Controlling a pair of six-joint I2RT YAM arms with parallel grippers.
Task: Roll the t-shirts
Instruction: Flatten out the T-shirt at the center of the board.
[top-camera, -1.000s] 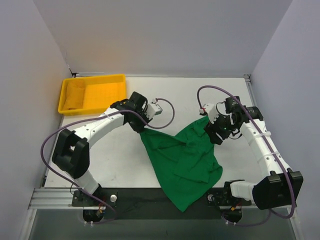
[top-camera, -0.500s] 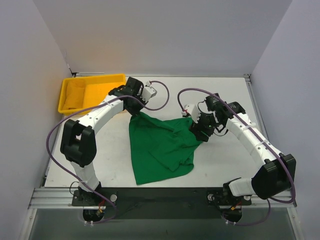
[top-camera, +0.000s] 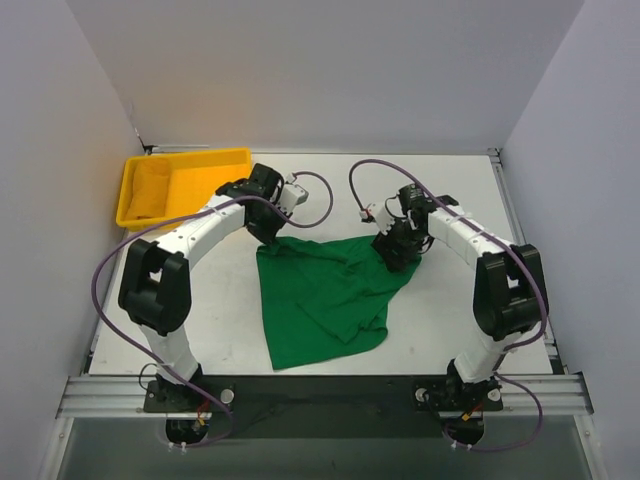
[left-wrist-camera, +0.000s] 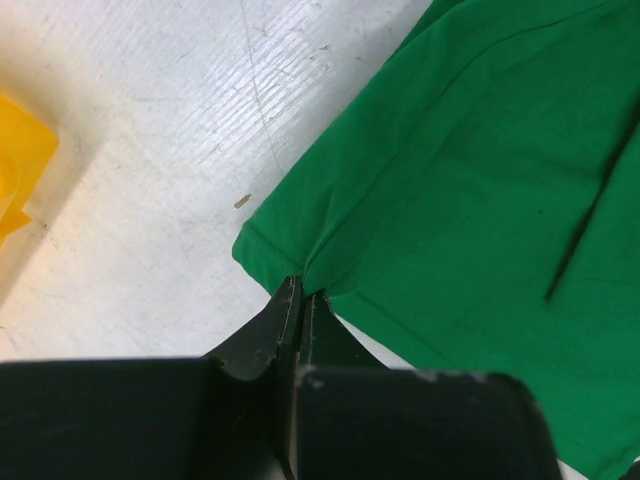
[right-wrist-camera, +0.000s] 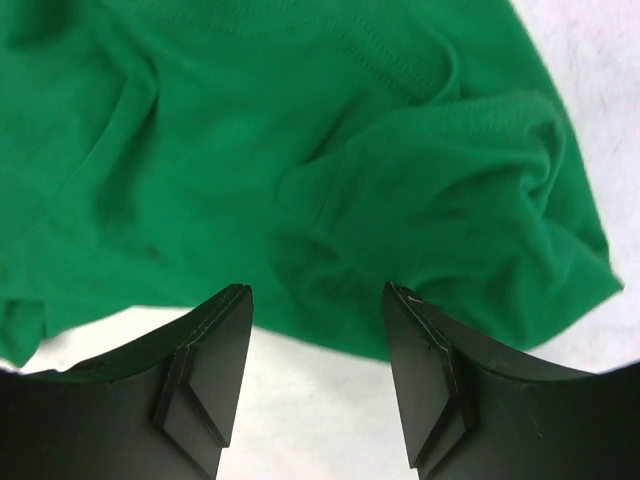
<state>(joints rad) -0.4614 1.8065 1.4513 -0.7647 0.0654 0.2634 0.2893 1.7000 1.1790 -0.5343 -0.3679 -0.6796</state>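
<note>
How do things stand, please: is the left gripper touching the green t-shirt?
Touching: in the left wrist view, the left gripper pinches the green t-shirt.

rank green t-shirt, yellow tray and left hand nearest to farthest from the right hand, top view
1. green t-shirt, just beneath the right hand
2. left hand, on the shirt's left corner
3. yellow tray, farthest, back-left
</note>
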